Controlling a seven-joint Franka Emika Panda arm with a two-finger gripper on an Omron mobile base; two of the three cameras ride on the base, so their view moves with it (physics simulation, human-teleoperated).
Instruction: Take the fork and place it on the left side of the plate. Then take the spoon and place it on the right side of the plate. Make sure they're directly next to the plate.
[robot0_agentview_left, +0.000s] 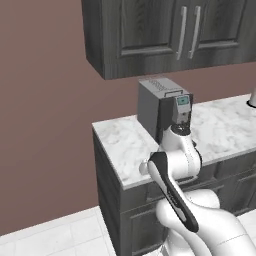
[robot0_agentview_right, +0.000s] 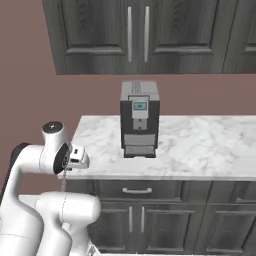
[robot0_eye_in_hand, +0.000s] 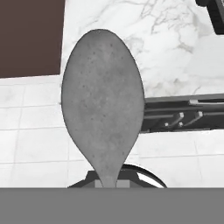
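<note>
One end effector (robot0_eye_in_hand: 109, 183) clamped tight, gripping the spoon (robot0_eye_in_hand: 103, 105) handle

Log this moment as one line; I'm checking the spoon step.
stage: carrying | fingers: shut on spoon | spoon: bowl outward, off the counter edge | plate: unseen

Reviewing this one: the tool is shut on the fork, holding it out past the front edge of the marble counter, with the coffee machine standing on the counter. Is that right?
Not quite. The hand view shows an all-grey oval bowl, so the tool holds the spoon, not the fork. The rest stands: past the marble counter's front edge, coffee machine on it.
</note>
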